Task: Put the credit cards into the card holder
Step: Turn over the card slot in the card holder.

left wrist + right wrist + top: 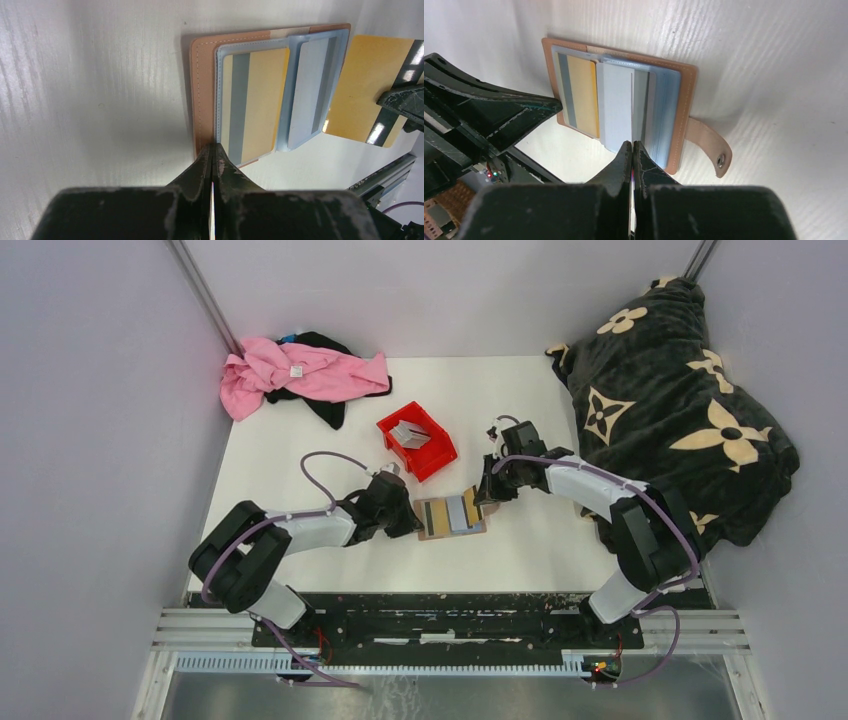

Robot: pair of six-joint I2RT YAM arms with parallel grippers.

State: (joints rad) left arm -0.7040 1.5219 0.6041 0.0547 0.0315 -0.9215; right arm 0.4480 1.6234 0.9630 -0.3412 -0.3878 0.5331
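Observation:
The tan card holder (437,531) lies open on the white table. In the left wrist view (202,90) its clear sleeves hold a gold card with a grey stripe (260,100) and a grey card (310,85). My left gripper (214,148) is shut, its tips resting on the holder's near edge. My right gripper (632,146) is shut on a gold credit card (357,95), seen edge-on between its fingers, held at the holder's right side over the sleeves. The snap tab (711,145) lies flat.
A red bin (440,455) behind the holder contains more grey cards (408,433). A pink and black pile of clothes (300,370) lies at the back left. A dark flowered blanket (680,410) fills the right side.

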